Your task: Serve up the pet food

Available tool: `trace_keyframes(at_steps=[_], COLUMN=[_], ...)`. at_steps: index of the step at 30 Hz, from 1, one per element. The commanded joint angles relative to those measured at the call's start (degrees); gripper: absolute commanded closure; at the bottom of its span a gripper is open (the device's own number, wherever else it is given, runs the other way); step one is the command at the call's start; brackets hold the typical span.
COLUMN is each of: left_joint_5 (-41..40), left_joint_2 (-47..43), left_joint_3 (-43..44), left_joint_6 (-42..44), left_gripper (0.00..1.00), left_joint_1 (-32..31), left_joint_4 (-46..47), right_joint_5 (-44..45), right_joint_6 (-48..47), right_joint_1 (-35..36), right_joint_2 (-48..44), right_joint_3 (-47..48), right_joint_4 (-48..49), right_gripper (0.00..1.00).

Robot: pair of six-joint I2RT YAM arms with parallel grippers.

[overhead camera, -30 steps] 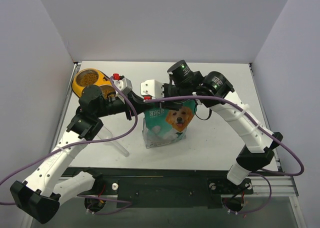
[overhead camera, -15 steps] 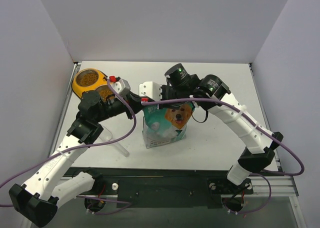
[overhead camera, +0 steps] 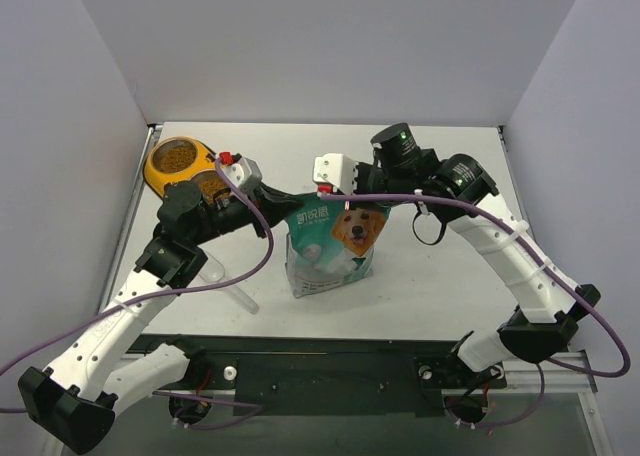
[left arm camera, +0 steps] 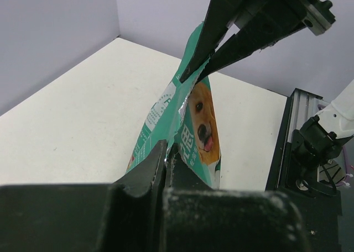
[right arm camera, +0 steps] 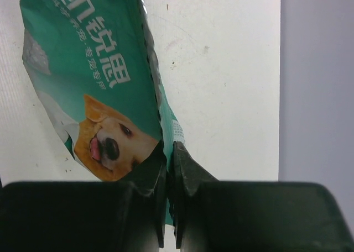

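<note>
A teal-and-white pouch [overhead camera: 335, 246] with a dog's face stands upright at mid-table. My left gripper [overhead camera: 285, 208] is shut on its top left corner, and in the left wrist view the left gripper [left arm camera: 167, 151] pinches the pouch [left arm camera: 199, 119] edge. My right gripper [overhead camera: 383, 204] is shut on the top right corner. In the right wrist view the right gripper [right arm camera: 169, 148] clamps the pouch [right arm camera: 83, 58] edge. The left wrist view also shows the right gripper [left arm camera: 191, 75] biting the upper rim. Brown pet food [overhead camera: 178, 157] fills the far bowl of the yellow feeder [overhead camera: 155, 173].
A clear plastic scoop [overhead camera: 222, 276] lies on the table left of the pouch, partly under my left arm. The feeder's nearer bowl is mostly hidden behind the left wrist. White walls close in the table on three sides.
My right gripper has shut on the pouch's top edge and moved to the right, stretching the top out between the two grippers. The left gripper has kept its hold.
</note>
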Motion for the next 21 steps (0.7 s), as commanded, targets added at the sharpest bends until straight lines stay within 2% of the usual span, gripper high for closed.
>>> trace_keyframes(at_steps=[1, 5, 12, 15, 18, 21], left_joint_5=[-3.78, -3.43, -1.94, -0.01, 2.71, 4.74], left_joint_2=[-3.35, -4.14, -4.4, -4.93, -5.19, -4.93], left_joint_3=[0.74, 0.47, 0.47, -0.05, -0.58, -0.49], left_joint_6=[0.96, 0.87, 0.69, -0.27, -1.06, -1.94], left_gripper=[1.0, 1.0, 1.0, 1.0, 1.0, 1.0], left_joint_1=[2.07, 2.25, 2.6, 2.6, 2.6, 2.6], left_joint_4=[0.46, 0.19, -0.25, 0.88, 2.21, 3.26], right_joint_5=[16.11, 15.14, 15.14, 12.07, 7.59, 7.32], right_joint_6=[-0.18, 1.32, 2.38, 2.72, 3.61, 3.08], right_joint_1=[-9.91, -14.14, -16.6, -16.87, -13.47, -6.34], right_joint_2=[-5.29, -7.14, -8.89, -10.13, -9.61, -7.06], right_joint_3=[-2.53, -3.41, -5.51, -5.52, -2.36, 2.81], right_joint_4=[-7.51, -6.63, -6.8, -7.33, -8.99, -11.71], right_gripper=[1.0, 1.0, 1.0, 1.0, 1.0, 0.83])
